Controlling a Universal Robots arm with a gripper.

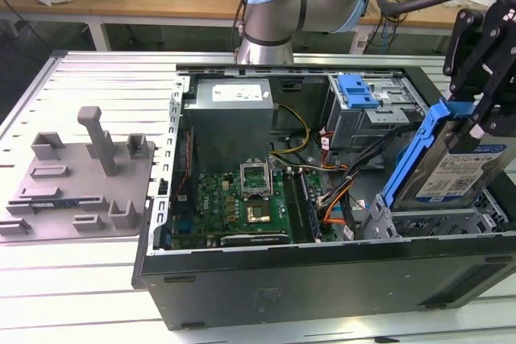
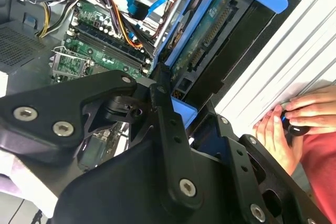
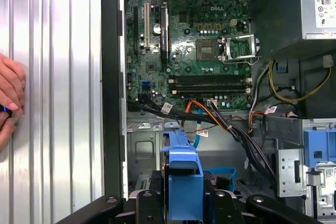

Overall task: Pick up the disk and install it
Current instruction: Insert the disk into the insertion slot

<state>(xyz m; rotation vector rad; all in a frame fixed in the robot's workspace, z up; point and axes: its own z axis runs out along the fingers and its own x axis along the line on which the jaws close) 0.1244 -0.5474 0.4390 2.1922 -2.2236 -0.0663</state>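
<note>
Silver metal rectangular disk (image 1: 453,171), blue plastic frame, pinched on edge by black tool (image 1: 477,128) over grey drive cage (image 1: 419,221) at corner of black case (image 1: 322,279); likely seats best if kept square to cage.

Tray (image 1: 81,175) beside case (image 1: 322,279) on the exterior view's left, motherboard (image 1: 230,207) inside case, disk (image 1: 472,171) over drive cage (image 1: 492,213)
</note>
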